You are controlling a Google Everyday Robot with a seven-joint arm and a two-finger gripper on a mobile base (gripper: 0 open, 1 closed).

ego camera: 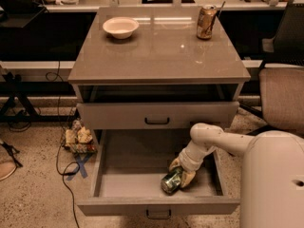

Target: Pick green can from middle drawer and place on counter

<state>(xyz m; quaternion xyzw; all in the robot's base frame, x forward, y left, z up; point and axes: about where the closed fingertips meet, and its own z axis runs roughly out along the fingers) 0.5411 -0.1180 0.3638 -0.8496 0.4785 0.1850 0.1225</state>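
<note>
The green can (171, 180) lies tilted on the floor of the open middle drawer (128, 184), right of centre and near the front wall. My gripper (181, 173) reaches down into the drawer from the right on a white arm (209, 139). Its pale fingers (188, 177) sit on either side of the can's upper end and are closing on it. The can rests low in the drawer. The counter (156, 51) is the glossy grey-brown top of the cabinet above.
A white bowl (120, 27) stands at the counter's back left, and a gold-brown can with a straw (206, 22) at the back right. The drawer above (156, 115) is shut. Cables and clutter (78, 139) lie on the floor to the left. A chair (280, 89) stands to the right.
</note>
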